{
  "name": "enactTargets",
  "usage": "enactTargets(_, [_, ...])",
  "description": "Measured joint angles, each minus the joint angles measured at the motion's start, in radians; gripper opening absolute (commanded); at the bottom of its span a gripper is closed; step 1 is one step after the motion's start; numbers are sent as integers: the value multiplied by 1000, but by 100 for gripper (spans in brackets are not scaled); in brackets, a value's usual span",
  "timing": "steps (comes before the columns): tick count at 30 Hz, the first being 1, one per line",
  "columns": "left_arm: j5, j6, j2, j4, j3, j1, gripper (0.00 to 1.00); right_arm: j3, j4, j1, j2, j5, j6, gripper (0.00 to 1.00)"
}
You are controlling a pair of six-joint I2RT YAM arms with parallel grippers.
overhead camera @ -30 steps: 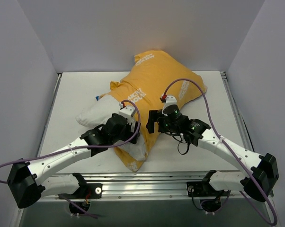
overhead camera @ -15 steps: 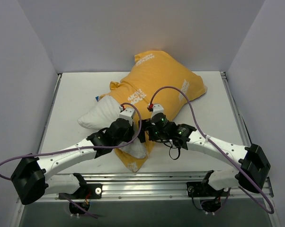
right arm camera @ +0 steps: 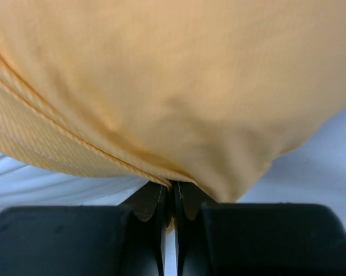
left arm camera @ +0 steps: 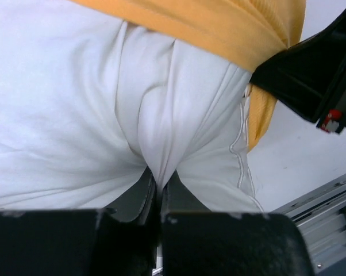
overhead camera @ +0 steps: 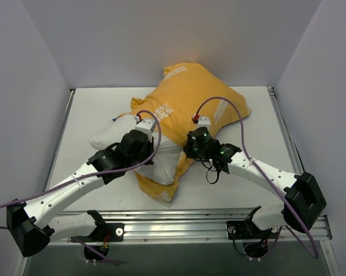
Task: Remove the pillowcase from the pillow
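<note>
The yellow-orange pillowcase (overhead camera: 187, 95) lies across the middle of the table, its open end toward me. The white pillow (overhead camera: 107, 137) sticks out of it at the left and again at the near opening. In the left wrist view my left gripper (left arm camera: 160, 187) is shut on a pinched fold of the pillow (left arm camera: 69, 115), just below the pillowcase's hem (left arm camera: 219, 26). From above, the left gripper (overhead camera: 153, 160) sits at the opening. My right gripper (right arm camera: 173, 187) is shut on the pillowcase (right arm camera: 173, 75) at its stitched edge; from above, the right gripper (overhead camera: 188, 152) is beside the left one.
The white table (overhead camera: 247, 193) is walled in at the left, back and right. A metal rail (overhead camera: 179, 221) runs along the near edge by the arm bases. Purple cables (overhead camera: 225, 103) loop above both wrists. The right gripper's black body (left arm camera: 311, 75) is close beside the left gripper.
Both grippers have shut, the left on the pillow and the right on the pillowcase. The left arm has drawn up and left, and more white pillow shows at the opening.
</note>
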Motion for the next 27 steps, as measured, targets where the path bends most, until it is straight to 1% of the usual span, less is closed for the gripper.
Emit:
enactTargets(3, [73,-6,-1,-87,98,72,2,2,16,-114,-14,-55,1,0])
enactTargets(5, [143,-11,-3,-136,156,131,2,18,18,-218,-15,-109,1,0])
enactTargets(8, [250,-11,-8,-221,242,220,2,55,13,-354,-8,-146,0,0])
enactTargets(12, [384,-3,-51,-296,335,322,2,91,11,-531,22,-239,3,0])
enactTargets(16, [509,34,-75,-332,368,365,2,101,-27,-571,34,-323,-11,1])
enactTargets(18, [558,42,-76,-337,343,375,2,101,-35,-573,34,-337,-28,10])
enactTargets(19, [579,40,-80,-334,318,379,6,101,-42,-570,34,-337,-41,23])
enactTargets(20, [598,37,-89,-329,284,382,19,101,-53,-566,30,-335,-50,31])
enactTargets(21, [613,35,-108,-314,237,383,36,101,-68,-557,24,-324,-65,37])
enactTargets(22, [623,31,-131,-313,188,385,52,99,-84,-544,12,-315,-79,47])
enactTargets(23, [633,24,-156,-320,145,387,74,96,-101,-530,-6,-309,-89,51])
enactTargets(24, [639,20,-182,-327,111,388,83,94,-121,-517,-30,-305,-101,54])
enactTargets(25, [641,13,-210,-344,91,389,89,88,-139,-504,-64,-306,-113,60])
enactTargets(26, [642,12,-227,-350,91,389,98,85,-152,-493,-97,-309,-118,63])
enactTargets(27, [635,14,-244,-350,98,390,95,84,-164,-486,-130,-313,-126,66])
